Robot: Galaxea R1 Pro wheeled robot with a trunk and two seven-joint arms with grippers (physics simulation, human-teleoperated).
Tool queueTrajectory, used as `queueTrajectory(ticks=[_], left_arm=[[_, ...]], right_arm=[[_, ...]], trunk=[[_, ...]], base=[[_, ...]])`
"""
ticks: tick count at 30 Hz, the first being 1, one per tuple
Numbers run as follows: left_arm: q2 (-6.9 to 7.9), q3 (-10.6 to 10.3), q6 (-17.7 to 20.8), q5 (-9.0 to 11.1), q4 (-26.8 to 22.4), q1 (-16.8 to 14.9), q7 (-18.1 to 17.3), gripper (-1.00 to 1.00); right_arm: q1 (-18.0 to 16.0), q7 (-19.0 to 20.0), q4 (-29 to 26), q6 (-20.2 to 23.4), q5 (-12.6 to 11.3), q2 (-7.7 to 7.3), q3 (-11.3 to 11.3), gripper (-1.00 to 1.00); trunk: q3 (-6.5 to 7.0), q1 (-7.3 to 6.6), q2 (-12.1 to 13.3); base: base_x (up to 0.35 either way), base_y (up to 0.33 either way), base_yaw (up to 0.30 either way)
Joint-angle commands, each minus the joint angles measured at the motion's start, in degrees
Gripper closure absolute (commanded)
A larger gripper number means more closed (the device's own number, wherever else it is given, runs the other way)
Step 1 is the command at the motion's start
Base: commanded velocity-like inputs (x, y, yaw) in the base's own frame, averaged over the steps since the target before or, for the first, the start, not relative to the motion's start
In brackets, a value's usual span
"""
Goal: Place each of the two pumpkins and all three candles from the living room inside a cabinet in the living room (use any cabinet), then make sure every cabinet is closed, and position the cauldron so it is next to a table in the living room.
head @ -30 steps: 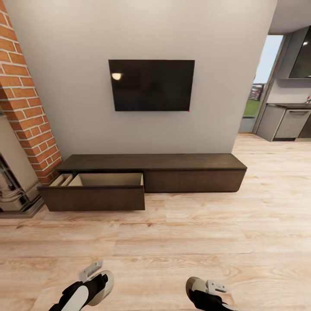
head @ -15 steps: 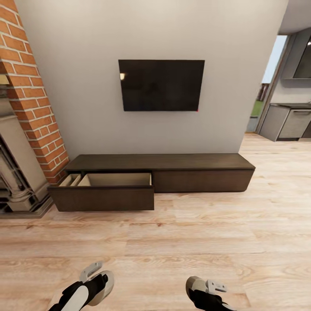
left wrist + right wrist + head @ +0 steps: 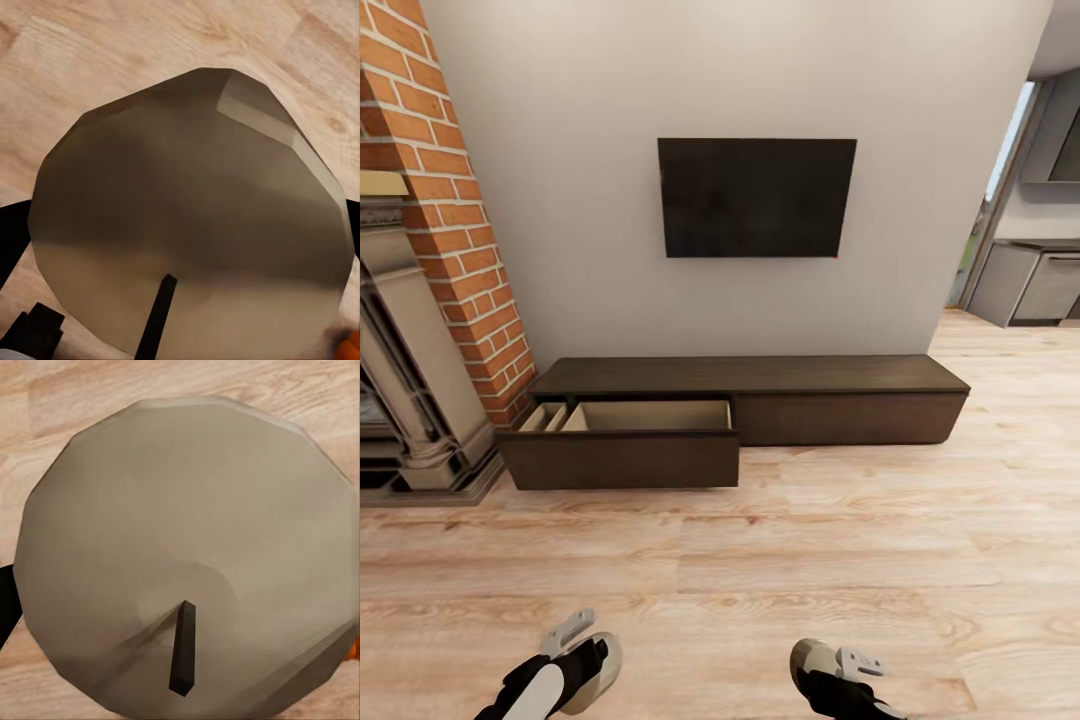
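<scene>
cabinet (image 3: 840, 395): against wall under TV (image 3: 757, 197), left drawer (image 3: 622, 455) pulled open
candles: one (image 3: 187, 217) in left end effector, one (image 3: 187, 555) in right
left end effector (image 3: 565, 660): grasping candle
right end effector (image 3: 838, 672): grasping candle
fireplace (image 3: 410, 400): left of cabinet

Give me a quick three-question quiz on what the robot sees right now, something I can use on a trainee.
1. True or false: the left drawer of the cabinet is shut.
2. What hangs on the wall above the cabinet? A) TV B) mirror C) shelf
3. Fill in: each wrist view shows, close up, a pale ___ with a dark wick.

Key: 1 false, it stands pulled out. 2 A. 3 candle, and likewise at the other wrist.
</scene>
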Motion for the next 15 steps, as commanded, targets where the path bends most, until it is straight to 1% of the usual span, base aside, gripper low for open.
queueTrajectory(ticks=[1, 4, 8, 15], left_arm=[[0.06, -0.2, 0.1, 0.1, -0.1, -0.1, 0.3, 1.0], [0.06, -0.2, 0.1, 0.1, 0.0, -0.1, 0.3, 1.0], [0.06, -0.2, 0.1, -0.1, 0.0, -0.1, 0.3, 1.0], [0.06, -0.2, 0.1, -0.2, 0.0, -0.1, 0.3, 1.0]], right_arm=[[0.0, -0.6, -0.2, 0.2, -0.6, -0.09, 0.5, 1.0], [0.0, -0.6, -0.2, 0.2, -0.6, -0.09, 0.5, 1.0], [-0.1, -0.6, -0.2, 0.2, -0.6, -0.09, 0.4, 1.0], [0.0, -0.5, -0.2, 0.2, -0.6, -0.11, 0.4, 1.0]], trunk=[[-0.05, -0.01, 0.0], [-0.05, -0.01, 0.0], [-0.05, -0.01, 0.0], [-0.05, -0.01, 0.0]], base=[[0.0, 0.292, 0.0], [0.027, 0.292, 0.0], [0.098, 0.292, 0.0], [0.208, 0.273, 0.0]])
